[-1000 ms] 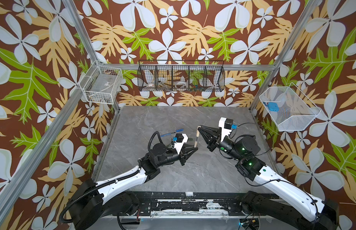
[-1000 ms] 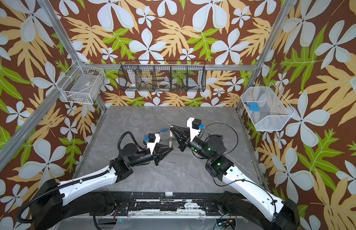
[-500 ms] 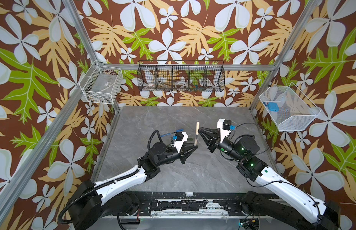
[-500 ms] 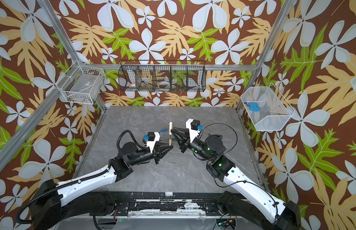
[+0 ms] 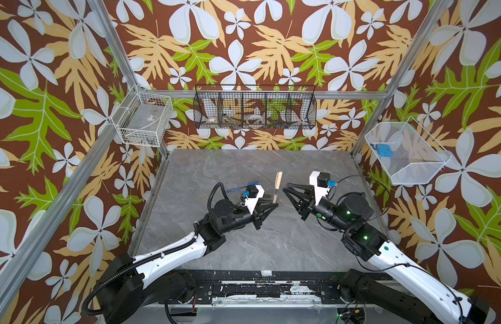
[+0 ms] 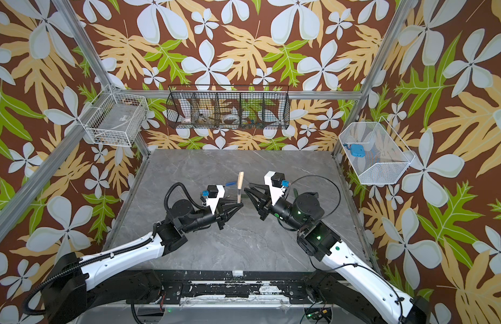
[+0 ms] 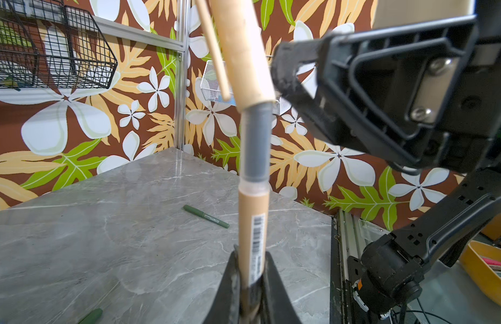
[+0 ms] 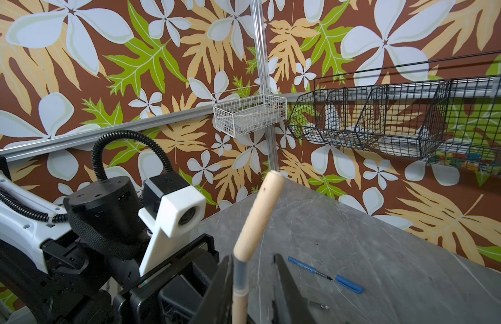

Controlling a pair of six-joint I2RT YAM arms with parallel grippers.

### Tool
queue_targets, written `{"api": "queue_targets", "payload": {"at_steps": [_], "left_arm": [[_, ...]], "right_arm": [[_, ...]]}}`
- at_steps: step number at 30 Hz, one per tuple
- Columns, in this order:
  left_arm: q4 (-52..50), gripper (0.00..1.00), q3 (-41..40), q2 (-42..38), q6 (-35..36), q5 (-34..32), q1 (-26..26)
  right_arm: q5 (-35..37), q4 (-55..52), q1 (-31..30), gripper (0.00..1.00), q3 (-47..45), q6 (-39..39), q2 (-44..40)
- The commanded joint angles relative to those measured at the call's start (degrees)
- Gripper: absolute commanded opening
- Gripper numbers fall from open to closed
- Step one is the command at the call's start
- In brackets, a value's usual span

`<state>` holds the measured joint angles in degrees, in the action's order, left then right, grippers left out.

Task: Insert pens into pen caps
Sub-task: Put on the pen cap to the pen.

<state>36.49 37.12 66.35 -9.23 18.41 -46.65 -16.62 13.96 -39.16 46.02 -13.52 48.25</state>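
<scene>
Top views: left gripper (image 5: 275,206) clamps the tan pen (image 5: 275,195) upright over the bench's (image 5: 243,168) middle, with the tan cap (image 5: 278,178) over its tip; the right gripper (image 5: 286,187) is just beside it, not touching.
Left wrist: only here, a green pen (image 7: 206,216) lies toward the far right corner.
Right wrist: right fingers (image 8: 284,283) are parted, gripping nothing; the blue pen (image 8: 309,268) and blue cap (image 8: 349,283) lie tip to mouth, just apart.

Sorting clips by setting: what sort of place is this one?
Probably a purpose-built robot recording cell, not a lived-in room: aluminium frame carrying floral printed panels, wire basket hung on the back wall, grey marble-look tabletop.
</scene>
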Motion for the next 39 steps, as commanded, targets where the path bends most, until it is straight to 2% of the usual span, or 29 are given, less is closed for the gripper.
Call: {"api": "queue_targets", "payload": {"at_steps": [1, 4, 7, 9, 13, 20, 24, 28, 34, 39], "left_arm": [[0.51, 0.0, 0.32, 0.12, 0.89, -0.9, -0.02], [0.41, 0.0, 0.23, 0.19, 1.15, -1.32, -0.02], [0.12, 0.0, 0.32, 0.41, 1.5, -1.55, -0.02], [0.05, 0.0, 0.3, 0.5, 1.58, -1.66, -0.02], [-0.19, 0.0, 0.23, 0.77, 1.7, -1.63, -0.02], [-0.15, 0.0, -0.29, 0.2, 1.74, -1.76, -0.02], [-0.2, 0.0, -0.51, -0.22, 1.68, -1.81, -0.02], [-0.19, 0.0, -0.69, -0.48, 1.69, -1.93, -0.02], [-0.19, 0.0, -0.8, -0.61, 1.68, -1.9, -0.02], [-0.27, 0.0, -0.65, -0.44, 1.72, -1.81, -0.02]], "right_arm": [[3.13, -1.76, -0.13, 0.28, -0.4, 1.36, -2.04], [4.09, -3.75, -0.09, 0.3, 0.13, 1.46, -3.13], [4.73, -6.79, -0.13, 0.44, 2.23, 0.72, -2.69], [1.48, -10.01, -0.13, 0.53, 5.43, 1.52, -1.05], [-6.59, -18.49, 1.93, 0.56, 14.38, 1.05, 3.45], [-16.1, -31.67, 7.16, 0.69, 27.96, -1.0, 12.01], [-20.08, -35.9, 7.87, 0.71, 32.46, -0.3, 16.05], [-18.6, -38.04, 8.38, 0.71, 34.15, -0.46, 17.83], [-20.17, -34.96, 9.96, 0.71, 32.53, -3.72, 18.35], [-23.28, -34.54, 9.91, 0.67, 33.22, -4.33, 21.59]]}}
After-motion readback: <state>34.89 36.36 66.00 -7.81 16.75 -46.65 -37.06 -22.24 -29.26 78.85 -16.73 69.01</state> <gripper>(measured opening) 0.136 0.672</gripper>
